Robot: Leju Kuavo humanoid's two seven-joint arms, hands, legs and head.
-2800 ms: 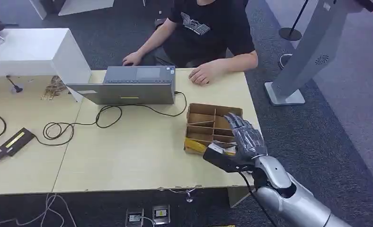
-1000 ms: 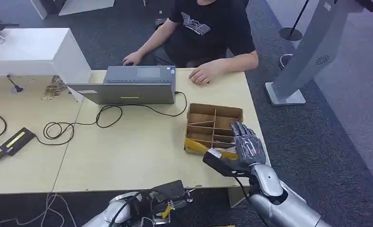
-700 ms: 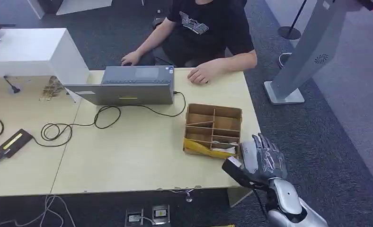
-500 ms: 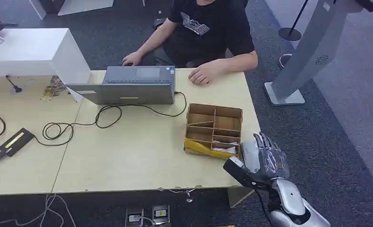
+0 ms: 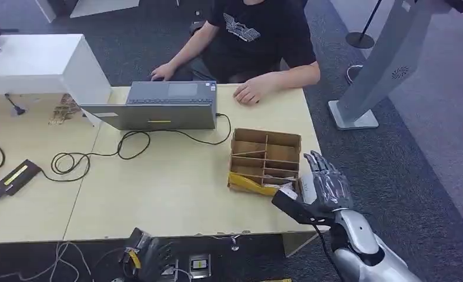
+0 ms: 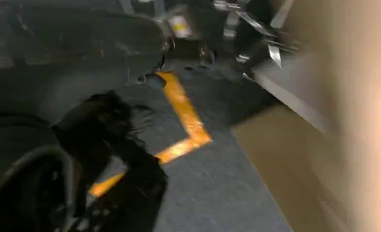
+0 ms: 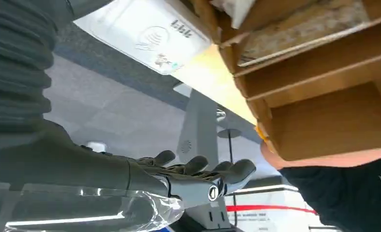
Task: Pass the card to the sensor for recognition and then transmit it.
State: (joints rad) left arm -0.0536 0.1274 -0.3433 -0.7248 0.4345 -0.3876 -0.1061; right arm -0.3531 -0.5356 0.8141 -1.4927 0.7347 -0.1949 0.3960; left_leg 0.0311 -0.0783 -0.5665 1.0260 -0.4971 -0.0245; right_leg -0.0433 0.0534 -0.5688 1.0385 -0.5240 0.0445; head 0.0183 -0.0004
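Biggest thing in my feed: the table, pale wood-look top, flat, matte, w/ a seam running front to back. A person in a black tee sits at the far edge, both their hands resting near the laptop. To the right on dark carpet stands a grey slanted pillar on a flat base. Far left is a white box, smooth, blocky. The laptop is grey, slab-like, its lid towards me. A thin black cable loops from it across the top to a black power brick w/ a yellow label.

The cardboard tray is brown corrugated board, rectangular, split by thin dividers into compartments; a yellow packet lies across its near side.

My right hand is just beside the tray's near right corner, at the table edge, palm towards the tray, dark metallic fingers straight and fanned out. The sensor is white, glossy plastic, rounded corners, contactless-wave mark printed on it. It lies on the table next to the tray wall (in the head view just a white sliver above the black thumb).

My left hand is low, below the table's front edge, dark w/ a yellow bit on it. The wrist cam is blurred, so I can't tell if it's wide or closed. Under it: grey carpet and an angled strip of yellow floor tape.
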